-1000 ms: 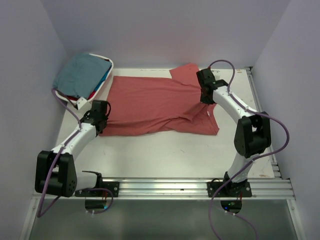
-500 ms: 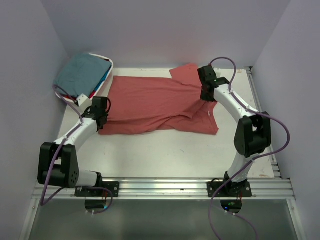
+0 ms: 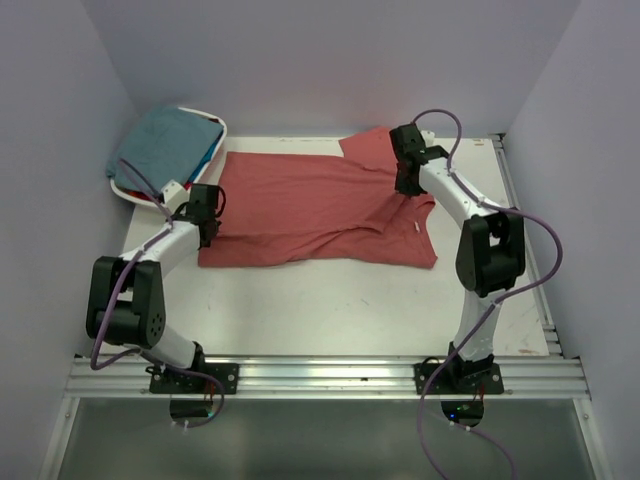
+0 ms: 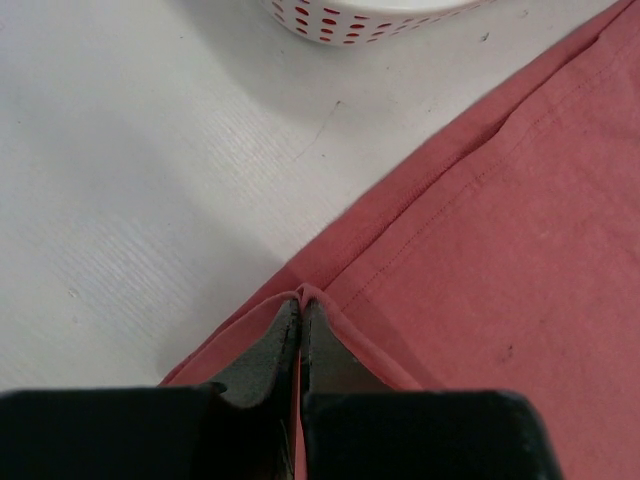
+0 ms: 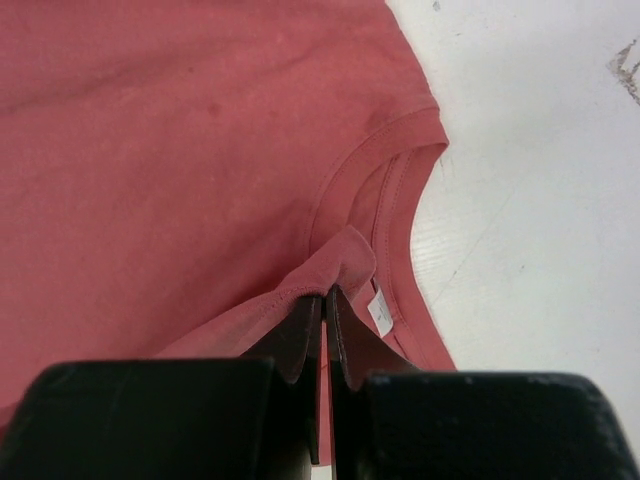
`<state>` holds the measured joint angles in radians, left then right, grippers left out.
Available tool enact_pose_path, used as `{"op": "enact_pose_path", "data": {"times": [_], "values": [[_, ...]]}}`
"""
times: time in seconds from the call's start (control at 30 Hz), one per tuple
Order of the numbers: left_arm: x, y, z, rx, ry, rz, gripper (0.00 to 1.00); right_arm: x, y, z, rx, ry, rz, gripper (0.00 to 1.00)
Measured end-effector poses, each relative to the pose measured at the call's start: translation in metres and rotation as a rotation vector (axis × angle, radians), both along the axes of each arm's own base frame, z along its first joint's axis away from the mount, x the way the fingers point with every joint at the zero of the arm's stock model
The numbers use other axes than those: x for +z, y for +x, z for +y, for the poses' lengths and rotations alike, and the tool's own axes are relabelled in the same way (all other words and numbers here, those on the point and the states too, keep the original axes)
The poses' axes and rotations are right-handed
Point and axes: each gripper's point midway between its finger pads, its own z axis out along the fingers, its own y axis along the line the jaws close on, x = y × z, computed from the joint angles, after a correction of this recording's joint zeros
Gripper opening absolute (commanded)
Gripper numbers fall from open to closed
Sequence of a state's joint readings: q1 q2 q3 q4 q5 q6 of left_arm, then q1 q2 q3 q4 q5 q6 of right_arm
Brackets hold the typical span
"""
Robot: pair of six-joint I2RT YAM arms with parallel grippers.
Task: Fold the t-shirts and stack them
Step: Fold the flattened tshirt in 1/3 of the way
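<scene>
Brick-red t-shirt [image 3: 310,210] lies spread flat on the far half of the worktop [image 3: 330,310], collar to the right. My left hand [image 4: 300,312] is pinching its left hem, and my right hand [image 5: 322,305] is pinching a fold at the collar. Both are pressed tight on cloth. Far left I see a teal t-shirt [image 3: 165,140], heaped in the white basket [image 4: 360,15].

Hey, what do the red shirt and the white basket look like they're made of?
The red t-shirt looks like soft knit cloth, probably cotton jersey, matte: it wrinkles and shows stitched hems. The white basket is likely moulded plastic, smooth, its wall punched with rows of small holes.
</scene>
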<state>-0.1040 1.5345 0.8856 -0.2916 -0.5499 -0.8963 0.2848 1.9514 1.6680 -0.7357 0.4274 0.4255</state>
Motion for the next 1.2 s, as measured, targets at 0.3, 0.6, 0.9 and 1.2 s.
{"op": "enact_pose_path", "data": {"times": [0.3,0.6,0.9,1.2], "values": [[-0.003,0.011,0.004,0.004,-0.011,-0.008,0.00,-0.011,0.018,0.003,-0.002,0.009,0.010,0.00],[-0.015,0.024,-0.001,-0.061,-0.018,0.002,1.00,-0.026,0.023,0.005,0.013,0.030,0.043,0.69],[0.025,0.007,-0.021,-0.183,-0.094,-0.161,0.92,-0.036,-0.043,-0.005,0.025,0.064,0.080,0.20],[-0.002,-0.030,-0.061,-0.427,-0.201,-0.126,0.45,-0.071,-0.109,-0.008,0.025,0.126,0.170,0.00]]}}
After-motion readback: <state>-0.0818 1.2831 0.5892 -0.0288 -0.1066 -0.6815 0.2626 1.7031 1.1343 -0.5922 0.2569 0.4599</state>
